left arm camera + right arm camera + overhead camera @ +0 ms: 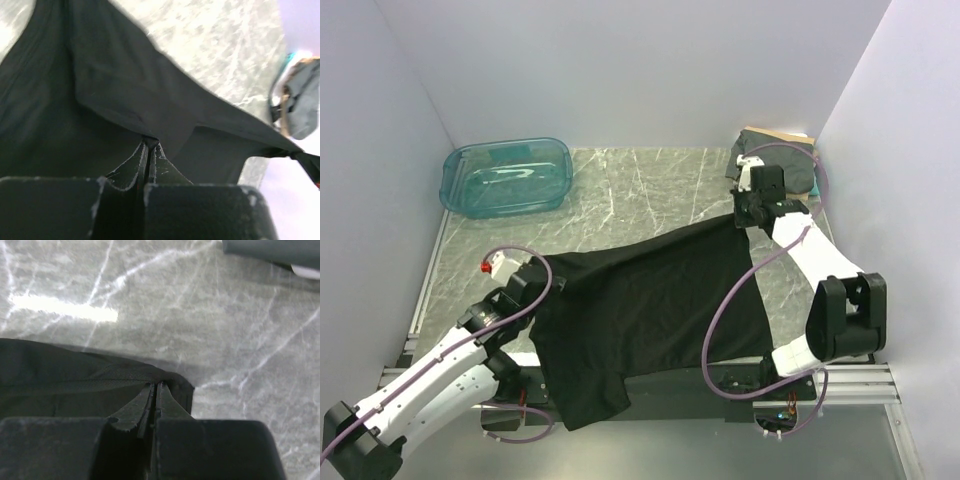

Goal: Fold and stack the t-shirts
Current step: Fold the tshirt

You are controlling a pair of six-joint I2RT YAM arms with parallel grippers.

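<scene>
- The black t-shirt [660, 310] is spread across the middle of the table [650, 190]. Its near end hangs over the front edge between my two arm bases.
- Left gripper [150, 145]: the tips are pressed together on a fold of cloth at the shirt's left edge. In the wrist view the fabric tents up to them.
- Right gripper [156, 387]: it is clamped on the shirt's far right corner. Only a small bite of hem sits between the tips, with bare marble just beyond.
- The cloth runs fairly taut between the two grips, so I judge I'm stretching it flat, ready to carry a fold.
- Risk one: the right bite is thin. If I pull harder, the hem may slip out and the corner will drop.
- Risk two: the overhanging end could drag on the table's front edge when I lift, which would skew the fold.
- Risk three: the left grip looks to have bunched layers, and I can't tell how many. Folding from that would give a crooked crease.
- Folded shirts [778, 150] sit in the far right corner, just behind my right wrist. A wide swing could knock them.
- The teal bin [505, 175] is at far left, well apart from all this.
</scene>
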